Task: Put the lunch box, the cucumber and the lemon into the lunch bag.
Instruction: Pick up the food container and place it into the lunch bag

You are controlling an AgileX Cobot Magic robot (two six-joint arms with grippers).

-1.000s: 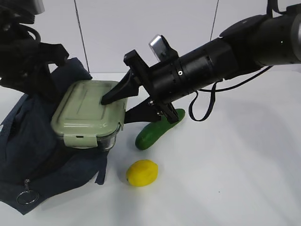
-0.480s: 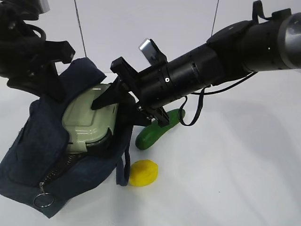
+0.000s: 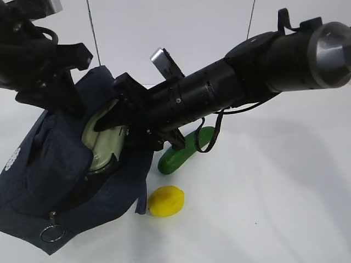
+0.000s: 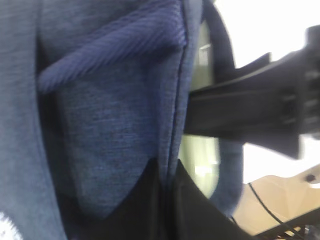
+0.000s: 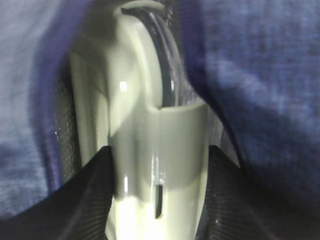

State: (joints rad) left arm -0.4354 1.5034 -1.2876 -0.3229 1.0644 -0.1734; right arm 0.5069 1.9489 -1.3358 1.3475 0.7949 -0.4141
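The navy lunch bag lies at the left with its mouth held open. My left gripper is shut on the bag's upper edge. The sage-lidded lunch box stands on edge, partly inside the bag's mouth. My right gripper holds the lunch box between its part-open fingers. The cucumber lies on the table under the right arm, partly hidden by it. The lemon sits in front of it, next to the bag.
The bag's zipper ring pull hangs at its near corner. The right arm stretches across the middle above the cucumber. White table lies to the right of the lemon.
My right gripper has carried the lunch box left and down, turning it on edge into the bag's mouth. The bag's edge has risen around the box.
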